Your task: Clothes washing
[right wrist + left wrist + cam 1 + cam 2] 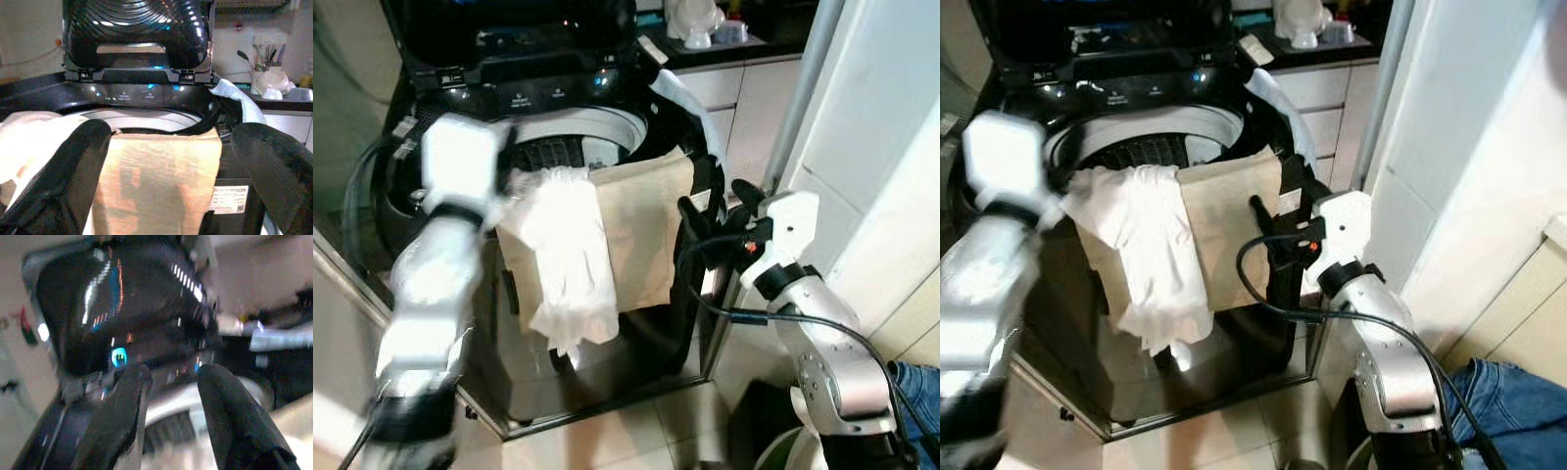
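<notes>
While the lid [137, 29] stands raised, the washing machine [607, 323] has a beige cloth [646, 230] and a white cloth [570, 269] draped over its front rim, long axes hanging down the front panel. Left pincer [168, 421], blurred, fingers apart, hovers in front of the machine, at the left of the drum opening. Right pincer [171, 181], wide open, faces the beige cloth, not touching.
</notes>
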Robot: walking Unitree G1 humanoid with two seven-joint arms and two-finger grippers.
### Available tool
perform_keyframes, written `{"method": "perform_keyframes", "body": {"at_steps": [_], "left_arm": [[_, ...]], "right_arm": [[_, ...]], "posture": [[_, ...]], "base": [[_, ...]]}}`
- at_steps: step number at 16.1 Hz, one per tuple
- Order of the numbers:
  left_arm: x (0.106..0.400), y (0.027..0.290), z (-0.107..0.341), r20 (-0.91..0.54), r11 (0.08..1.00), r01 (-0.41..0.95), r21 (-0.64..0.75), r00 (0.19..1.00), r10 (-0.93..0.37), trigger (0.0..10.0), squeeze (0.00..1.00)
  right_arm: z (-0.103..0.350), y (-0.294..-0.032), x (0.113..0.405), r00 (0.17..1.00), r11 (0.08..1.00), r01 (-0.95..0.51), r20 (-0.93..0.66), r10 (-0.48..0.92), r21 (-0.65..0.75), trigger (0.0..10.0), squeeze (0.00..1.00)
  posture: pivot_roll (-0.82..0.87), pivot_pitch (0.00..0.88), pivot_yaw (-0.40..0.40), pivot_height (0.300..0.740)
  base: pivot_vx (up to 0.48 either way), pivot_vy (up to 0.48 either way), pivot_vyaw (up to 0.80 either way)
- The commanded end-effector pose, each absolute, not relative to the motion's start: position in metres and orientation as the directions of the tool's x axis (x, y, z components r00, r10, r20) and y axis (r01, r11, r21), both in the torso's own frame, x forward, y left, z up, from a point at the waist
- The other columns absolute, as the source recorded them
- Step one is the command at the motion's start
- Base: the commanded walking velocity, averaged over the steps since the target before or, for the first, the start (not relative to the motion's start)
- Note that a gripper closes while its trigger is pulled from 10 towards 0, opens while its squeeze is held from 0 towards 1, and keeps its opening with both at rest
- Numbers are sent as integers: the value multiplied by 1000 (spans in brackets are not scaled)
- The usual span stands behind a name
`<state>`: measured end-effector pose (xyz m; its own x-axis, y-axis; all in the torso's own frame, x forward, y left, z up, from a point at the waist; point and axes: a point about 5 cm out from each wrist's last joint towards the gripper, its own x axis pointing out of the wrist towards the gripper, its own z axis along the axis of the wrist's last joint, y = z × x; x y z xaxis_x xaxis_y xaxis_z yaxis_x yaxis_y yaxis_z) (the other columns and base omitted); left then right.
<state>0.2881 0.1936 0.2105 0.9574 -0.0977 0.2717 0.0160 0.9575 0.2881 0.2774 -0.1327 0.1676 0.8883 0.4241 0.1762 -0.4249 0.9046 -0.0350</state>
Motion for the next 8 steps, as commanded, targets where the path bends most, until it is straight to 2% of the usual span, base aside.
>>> {"method": "perform_keyframes", "body": {"at_steps": [1,5,8], "left_arm": [[277,191,203,241,959,58,278,962,-128,10000,0],[277,169,198,234,964,95,247,960,-155,10000,0],[277,166,196,231,968,102,228,961,-155,10000,0]], "right_arm": [[169,-131,284,892,909,-415,175,416,-47,10000,94],[168,-124,295,891,906,-422,170,422,-38,10000,82],[164,-121,297,890,904,-427,162,425,-26,10000,82]], "posture": [[-70,0,21,740],[-42,0,-8,740],[-42,0,-6,740]], "base": [[0,0,0],[0,0,0],[0,389,0]]}}
